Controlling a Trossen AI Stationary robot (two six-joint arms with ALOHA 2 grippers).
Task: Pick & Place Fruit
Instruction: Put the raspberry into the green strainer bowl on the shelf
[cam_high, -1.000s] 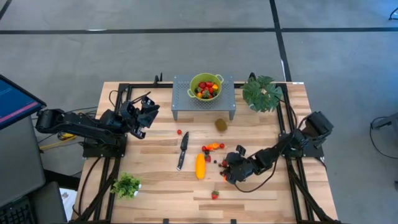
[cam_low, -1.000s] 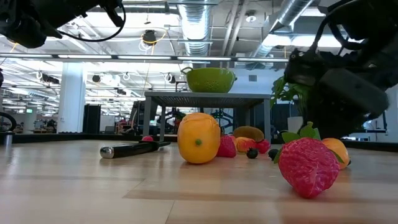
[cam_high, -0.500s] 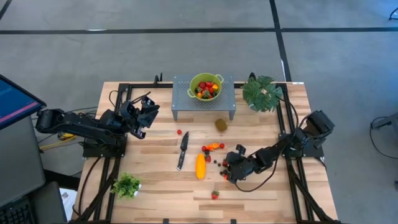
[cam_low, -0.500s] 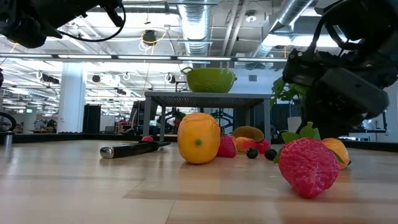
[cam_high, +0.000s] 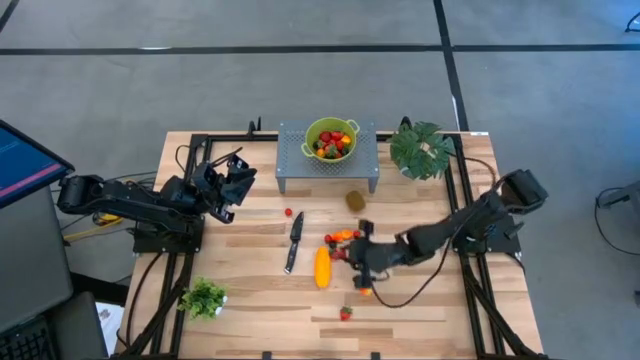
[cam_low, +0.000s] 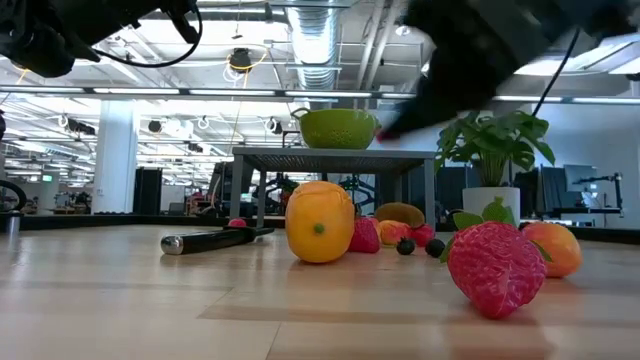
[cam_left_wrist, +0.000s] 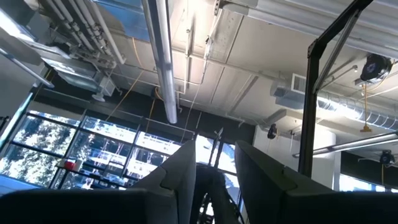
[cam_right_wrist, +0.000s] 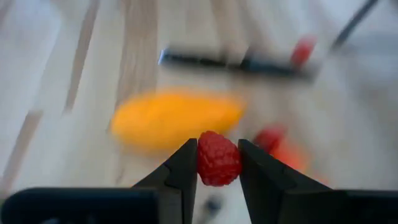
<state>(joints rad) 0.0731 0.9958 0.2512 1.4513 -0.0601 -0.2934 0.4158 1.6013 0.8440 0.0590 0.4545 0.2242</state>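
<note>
The right gripper (cam_right_wrist: 217, 163) clamps a small red raspberry (cam_right_wrist: 218, 158) between its two dark fingers (cam_right_wrist: 180, 168). In the high view this gripper (cam_high: 360, 255) hangs over the middle of the wooden table (cam_high: 250, 305), just beside the long yellow-orange fruit (cam_high: 321, 266) and the cluster of small red and orange pieces (cam_high: 342, 237). An orange ball (cam_high: 365, 292) lies near it, and a strawberry (cam_high: 345, 313) sits closer to the table's front edge (it looms large in the low view (cam_low: 497, 265)). The brown kiwi (cam_high: 355, 201) rests near the grey stand (cam_high: 295, 165) carrying the green bowl (cam_high: 331, 139) of fruit. A black-handled knife (cam_high: 293, 240) lies beside the long fruit. The left gripper (cam_high: 236, 178) waits raised at the table's left side, fingers parted and holding nothing.
</note>
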